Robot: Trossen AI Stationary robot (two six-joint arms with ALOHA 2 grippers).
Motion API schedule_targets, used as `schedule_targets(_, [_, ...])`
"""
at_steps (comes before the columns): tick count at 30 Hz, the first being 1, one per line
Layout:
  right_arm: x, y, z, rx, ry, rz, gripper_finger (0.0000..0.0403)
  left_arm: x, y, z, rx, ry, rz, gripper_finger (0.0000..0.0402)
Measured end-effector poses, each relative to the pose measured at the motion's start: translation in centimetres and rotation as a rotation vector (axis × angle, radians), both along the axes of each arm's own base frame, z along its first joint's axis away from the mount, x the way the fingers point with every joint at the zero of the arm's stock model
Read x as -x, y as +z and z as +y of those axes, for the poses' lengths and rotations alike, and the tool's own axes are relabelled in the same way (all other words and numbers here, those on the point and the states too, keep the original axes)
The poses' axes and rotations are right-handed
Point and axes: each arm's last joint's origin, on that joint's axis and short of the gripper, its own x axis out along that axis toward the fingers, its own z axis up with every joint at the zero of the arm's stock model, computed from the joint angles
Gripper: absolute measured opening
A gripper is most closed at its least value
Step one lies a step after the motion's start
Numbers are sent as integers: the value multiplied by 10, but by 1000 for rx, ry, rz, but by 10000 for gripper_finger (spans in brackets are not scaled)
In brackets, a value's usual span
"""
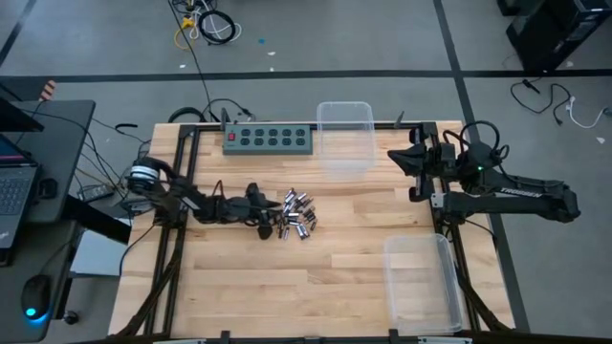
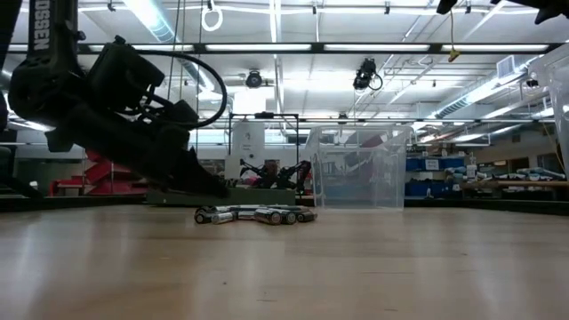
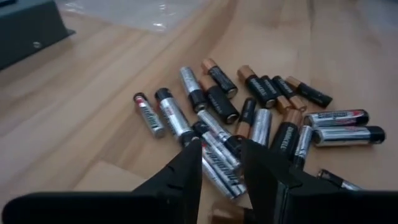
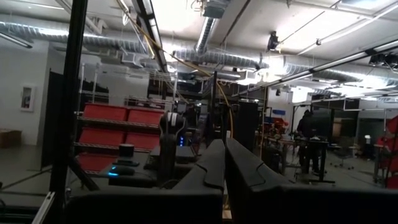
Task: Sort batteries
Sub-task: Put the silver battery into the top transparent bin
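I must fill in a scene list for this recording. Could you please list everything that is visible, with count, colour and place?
batteries: about twenty, silver, black and copper-topped, one loose heap mid-table
power strip: one, green with dark sockets, far edge of the table
clear bin: one, transparent, far edge, beside the power strip
second clear bin: one, transparent, near right corner
table: one, light wood
laptop: one, dark, left of the table
left pincer: one, dark, open, fingers astride a silver battery at the heap's edge
right pincer: one, dark, shut, raised at the table's right edge
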Motion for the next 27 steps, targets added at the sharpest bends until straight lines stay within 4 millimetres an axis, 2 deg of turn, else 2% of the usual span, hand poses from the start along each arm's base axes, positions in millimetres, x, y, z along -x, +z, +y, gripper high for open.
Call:
schedule_targets(11, [0, -1, 0, -4, 0, 12, 3, -19, -10, 1, -17, 41, 8, 113])
schedule_targets(27, [-4, -4, -1, -9, 0, 35, 3, -16, -11, 3, -41, 81, 19, 113])
